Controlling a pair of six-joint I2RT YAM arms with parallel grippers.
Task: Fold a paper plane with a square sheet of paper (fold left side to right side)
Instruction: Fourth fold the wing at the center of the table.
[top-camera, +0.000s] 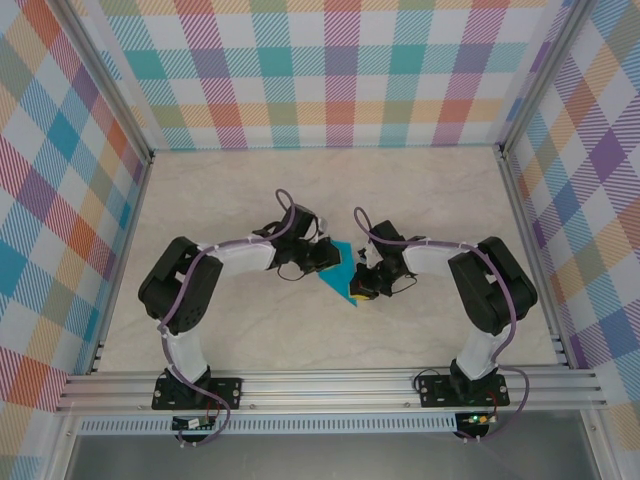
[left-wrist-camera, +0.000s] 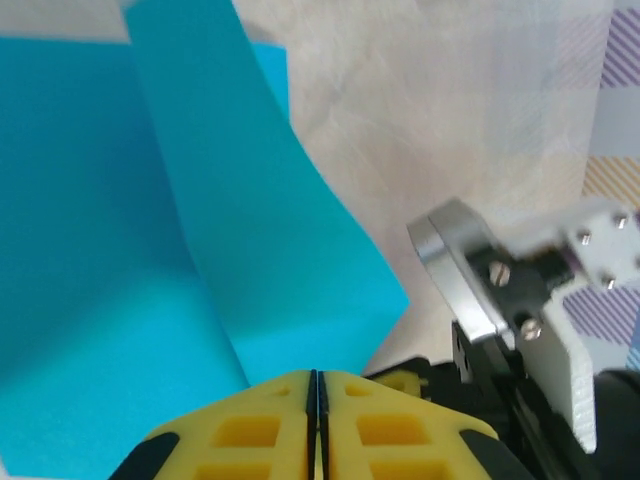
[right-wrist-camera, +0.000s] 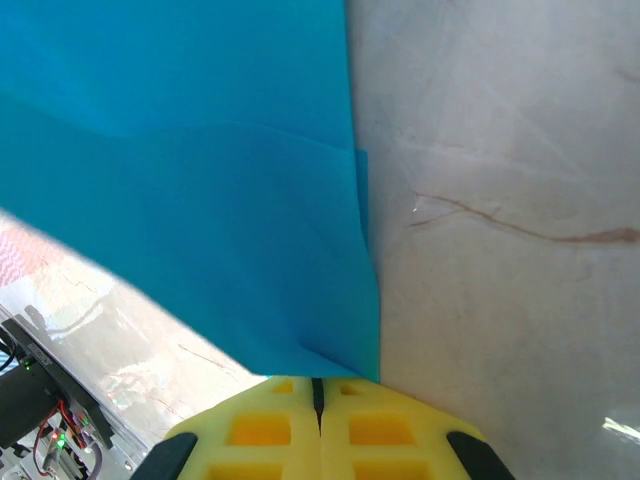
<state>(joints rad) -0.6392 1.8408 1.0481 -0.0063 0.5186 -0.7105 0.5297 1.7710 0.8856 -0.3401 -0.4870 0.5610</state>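
Just beyond the closing yellow pads of the left gripper (left-wrist-camera: 315, 388): the lower edge of a raised, curling flap of the square sheet of paper (left-wrist-camera: 150, 250). Nipped by the right gripper (right-wrist-camera: 320, 390), pads flush together on a corner where two layers overlap. Seen from above as a small teal wedge (top-camera: 337, 275) between both wrists, mid-table (top-camera: 300, 180), partly hidden under the grippers.

Plain teal-blue, matte, unprinted. Already doubled over in part, with one straight layered edge showing in the right wrist view and a soft bend, not a hard crease, in the left.

Likely feather-light, limp and easily torn or crumpled. Best taken at edges or corners with a light pinch, never mid-sheet. Probably prone to sliding on the smooth marble-patterned top, so worth anchoring one side while moving the other.
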